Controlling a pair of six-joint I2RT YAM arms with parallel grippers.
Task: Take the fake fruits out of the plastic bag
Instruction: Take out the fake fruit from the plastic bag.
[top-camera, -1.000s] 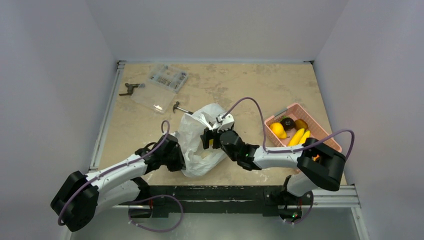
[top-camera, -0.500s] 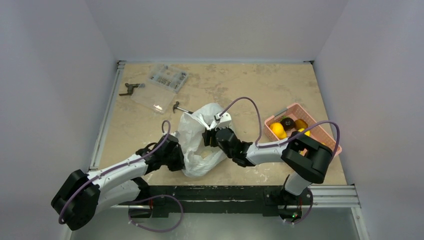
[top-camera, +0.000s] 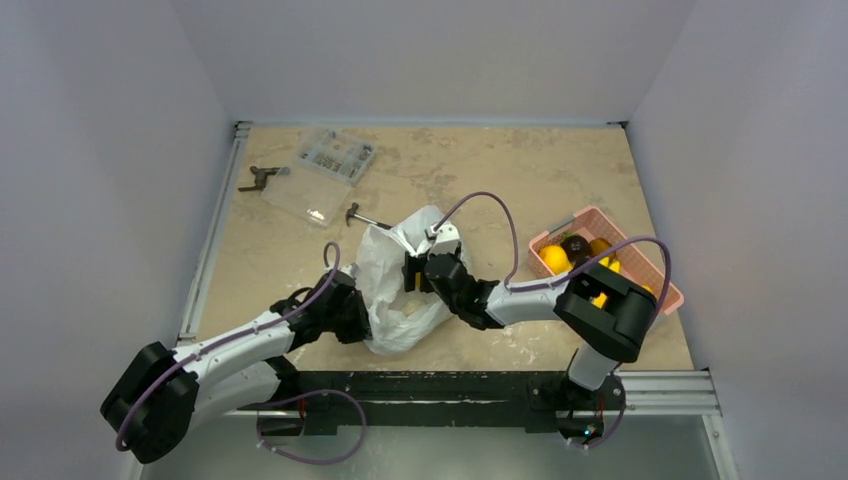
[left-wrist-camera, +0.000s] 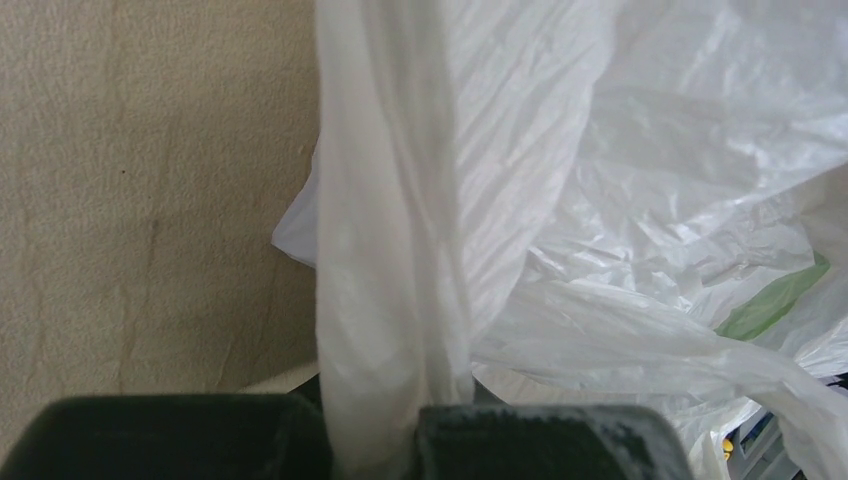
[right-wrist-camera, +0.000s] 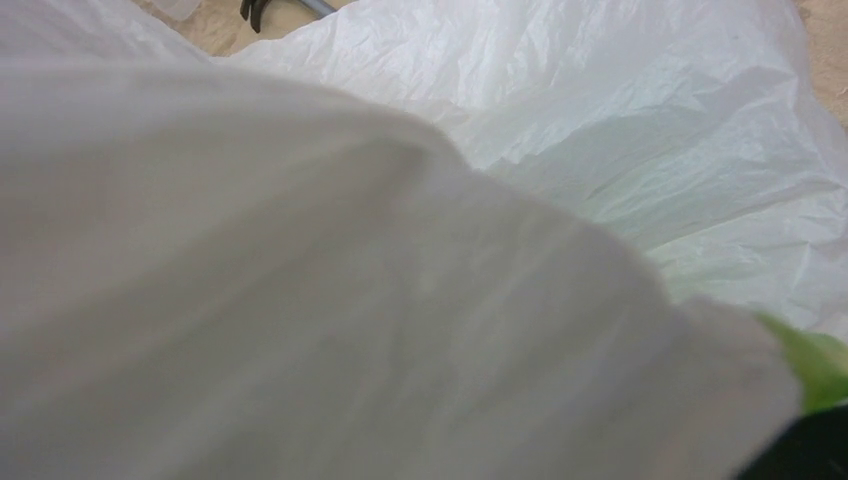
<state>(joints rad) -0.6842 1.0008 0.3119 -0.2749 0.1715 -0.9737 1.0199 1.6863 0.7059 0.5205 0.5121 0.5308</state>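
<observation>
The white plastic bag (top-camera: 395, 290) lies crumpled at the table's near centre. My left gripper (top-camera: 352, 312) is shut on a twisted strand of the bag (left-wrist-camera: 390, 300) at its left edge. My right gripper (top-camera: 413, 272) is pushed into the bag's mouth. Bag film (right-wrist-camera: 330, 280) covers the right wrist view and hides its fingers. A green fruit shows through the plastic in the left wrist view (left-wrist-camera: 770, 305) and at the edge of the right wrist view (right-wrist-camera: 815, 365). A yellow round fruit (top-camera: 553, 259), a dark grape bunch (top-camera: 575, 245) and an orange fruit (top-camera: 601, 246) lie in the pink basket (top-camera: 664, 292).
My right arm's elbow (top-camera: 600, 310) hangs over the basket and hides part of it. A clear parts box (top-camera: 325, 170) and a dark tool (top-camera: 260, 178) lie at the back left. A small hammer (top-camera: 362, 216) lies just behind the bag.
My right gripper has moved left, deeper into the bag's mouth, and its elbow has folded in over the basket. The left arm has held still.
</observation>
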